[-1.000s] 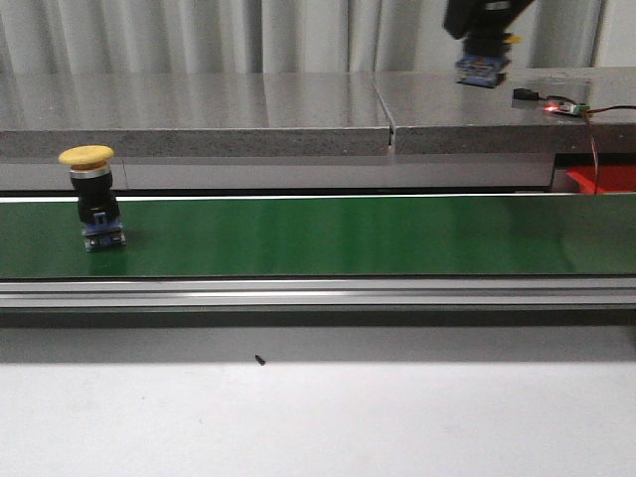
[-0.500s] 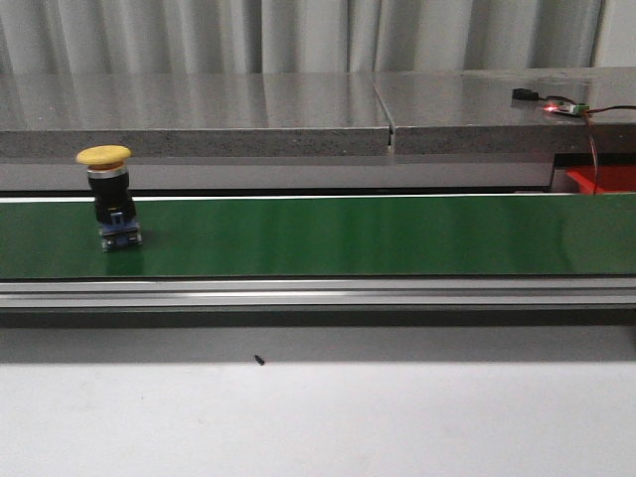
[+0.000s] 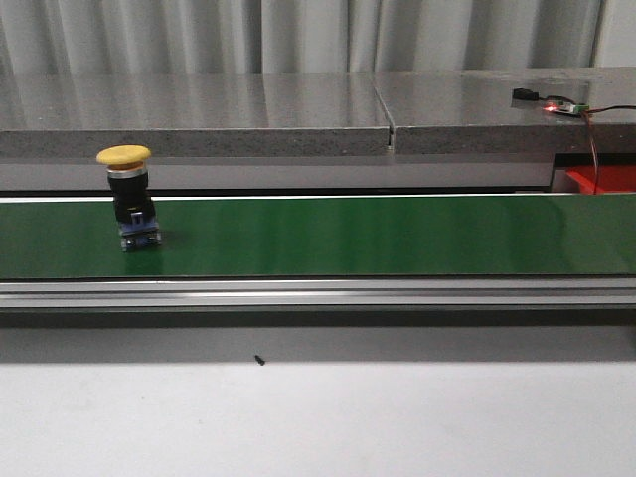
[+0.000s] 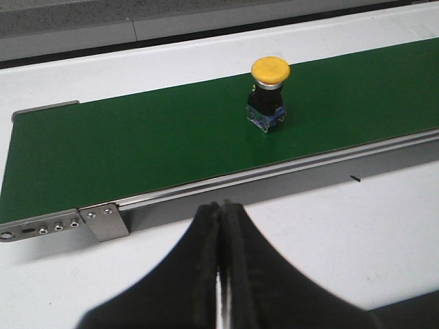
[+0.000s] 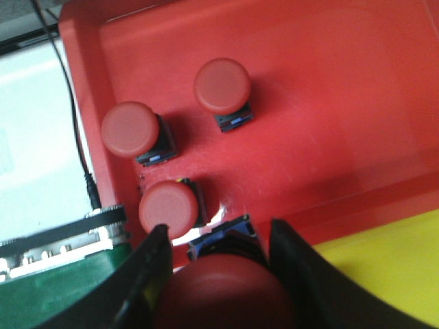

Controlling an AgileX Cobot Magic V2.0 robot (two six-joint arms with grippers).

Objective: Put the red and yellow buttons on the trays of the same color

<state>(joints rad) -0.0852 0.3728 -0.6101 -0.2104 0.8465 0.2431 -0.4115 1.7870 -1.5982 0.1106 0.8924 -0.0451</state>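
The green conveyor belt (image 3: 348, 234) carries one yellow button (image 3: 127, 197), upright, cap uppermost, toward its left end. The red tray (image 5: 329, 103) holds three red buttons (image 5: 221, 88), caps up. The right gripper (image 5: 218, 274) apparently clamps a fourth red button (image 5: 223, 301); the left gripper (image 4: 221, 226) is closed, empty.

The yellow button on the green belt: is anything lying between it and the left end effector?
In the left wrist view, only bare belt, its metal rail and white table separate the button from the end effector.
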